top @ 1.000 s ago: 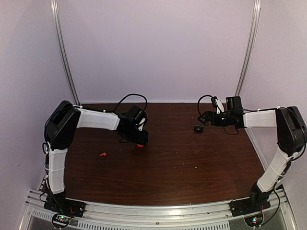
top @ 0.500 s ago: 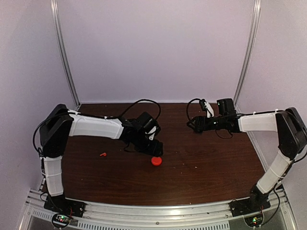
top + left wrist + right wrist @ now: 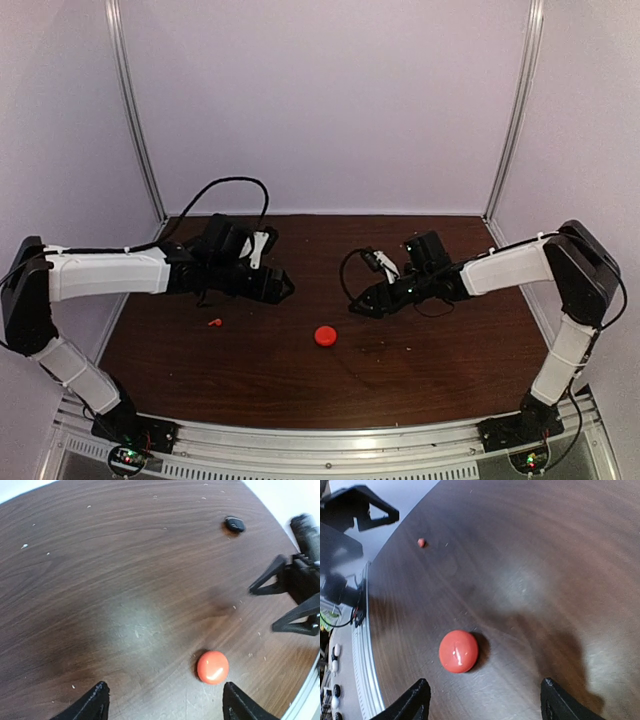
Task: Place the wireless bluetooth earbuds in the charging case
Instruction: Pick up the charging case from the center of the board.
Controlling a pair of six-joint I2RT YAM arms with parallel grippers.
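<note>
Near the middle of the bench (image 3: 430,365), toward its front edge, lies the round red case (image 3: 325,336), glossy face up and touching nothing. It sits apart from both sets of jaws, roughly between them and closer to the front than either.

The red earbud (image 3: 213,322) rests on the wood well to the left of the case, just in front of the left arm (image 3: 110,272). The right wrist camera shows it as a small speck (image 3: 421,542) far beyond the case (image 3: 458,651). The small black object (image 3: 234,524) shows only in the left wrist view, lying far across the bench, past the right jaws. From above I cannot pick it out.

The left jaws are spread wide and hold nothing. Their fingers (image 3: 92,702) frame bare wood, with the case (image 3: 213,666) nearer the right-hand one. The right jaws are also wide apart and empty. Their fingers (image 3: 560,705) stand either side of the wood, with the case between them and closer to the left-hand one.

The right arm (image 3: 505,266) reaches in from the right, its jaws pointing toward the case. Both arms stretch low over the bench, tips facing each other. A black cable (image 3: 235,185) loops above the left wrist.
</note>
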